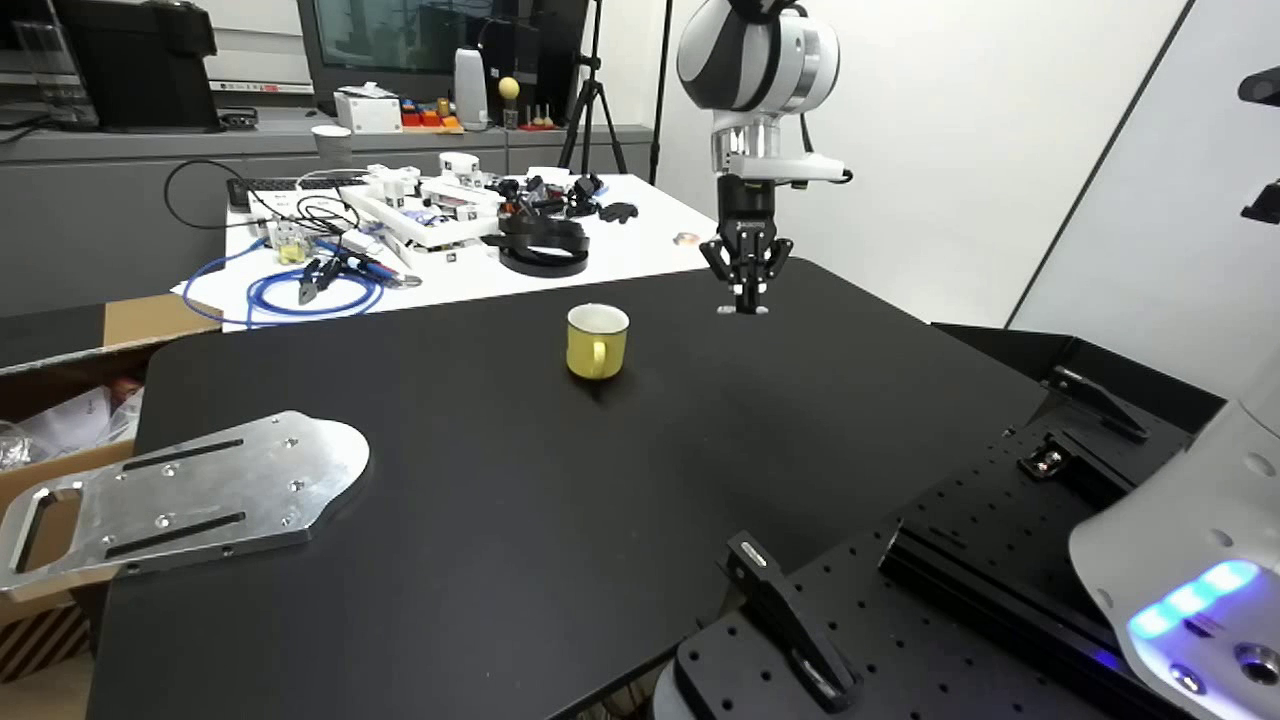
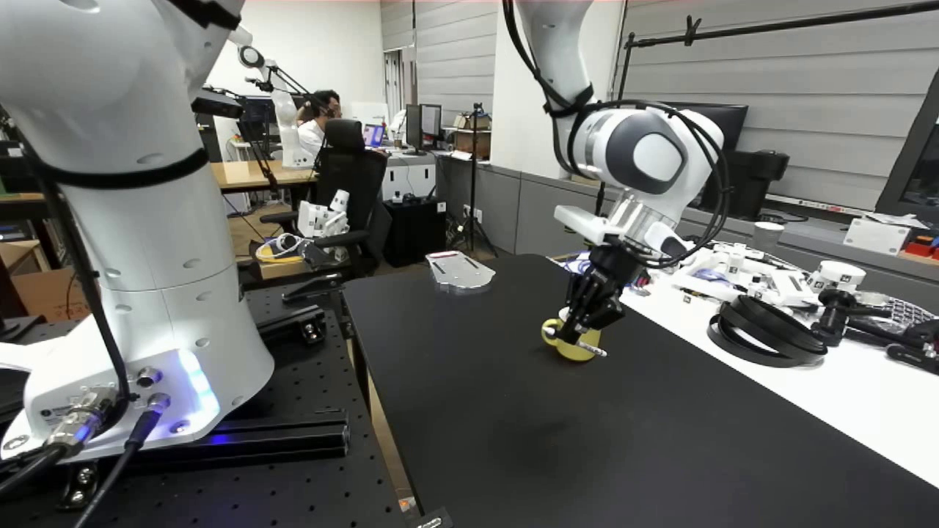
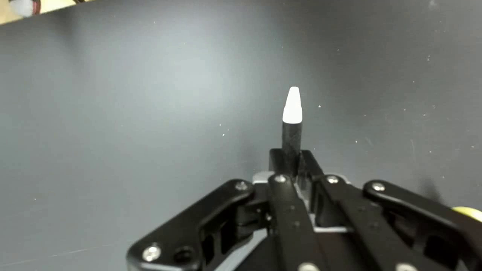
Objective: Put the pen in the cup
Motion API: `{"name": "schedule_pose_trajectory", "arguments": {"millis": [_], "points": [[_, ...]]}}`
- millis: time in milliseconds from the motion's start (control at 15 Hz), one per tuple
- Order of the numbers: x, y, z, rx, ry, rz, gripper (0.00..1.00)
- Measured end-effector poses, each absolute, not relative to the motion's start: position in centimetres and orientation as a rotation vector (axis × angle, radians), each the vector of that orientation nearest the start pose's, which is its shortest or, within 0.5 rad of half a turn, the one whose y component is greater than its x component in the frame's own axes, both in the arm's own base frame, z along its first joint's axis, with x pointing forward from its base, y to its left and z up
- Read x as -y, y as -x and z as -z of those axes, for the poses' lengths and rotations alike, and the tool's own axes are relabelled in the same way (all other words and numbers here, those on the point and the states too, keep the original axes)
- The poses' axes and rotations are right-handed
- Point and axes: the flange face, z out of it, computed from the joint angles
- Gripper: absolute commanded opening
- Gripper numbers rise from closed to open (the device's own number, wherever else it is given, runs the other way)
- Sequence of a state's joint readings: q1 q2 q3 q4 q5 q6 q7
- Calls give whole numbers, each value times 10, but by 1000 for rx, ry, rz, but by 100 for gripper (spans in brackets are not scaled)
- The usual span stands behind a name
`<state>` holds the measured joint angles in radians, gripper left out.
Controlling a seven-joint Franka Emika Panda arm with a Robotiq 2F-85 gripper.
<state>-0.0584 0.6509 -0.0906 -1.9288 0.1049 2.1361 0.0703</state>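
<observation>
My gripper (image 1: 748, 298) is shut on the pen and holds it above the black table. In the wrist view, the pen (image 3: 292, 109) sticks out between the fingertips (image 3: 292, 162), its white tapered end away from the gripper. In an exterior view, the pen (image 2: 591, 349) lies nearly level across the fingertips (image 2: 576, 331). The yellow cup (image 1: 587, 352), white inside, stands upright on the table, right of the picture's metal plate and left of my gripper. In an exterior view, my gripper partly hides the cup (image 2: 572, 354). Only a yellow edge of the cup (image 3: 469, 212) shows in the wrist view.
A silver metal plate (image 1: 215, 478) lies at the edge of the black table (image 1: 480, 560); it also shows in an exterior view (image 2: 462, 270). A white table (image 1: 640, 250) with cables, tools and black rings (image 1: 540, 245) adjoins. A second arm's white base (image 1: 1200, 560) stands beside the table.
</observation>
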Motion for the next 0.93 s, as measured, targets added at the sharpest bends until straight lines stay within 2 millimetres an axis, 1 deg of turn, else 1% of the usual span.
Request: {"name": "schedule_pose_trajectory", "arguments": {"millis": [200,400,533,667,800,933], "points": [[93,-578,-121,-557,2905,-849,3],[92,-593,-119,-668,2778,-998,3],[81,-603,-118,-733,2675,-1082,3],[62,-615,-119,-785,2559,-1147,3],[44,-629,-121,-829,2444,-1178,3],[30,-642,-122,-875,2330,-1180,3]]}}
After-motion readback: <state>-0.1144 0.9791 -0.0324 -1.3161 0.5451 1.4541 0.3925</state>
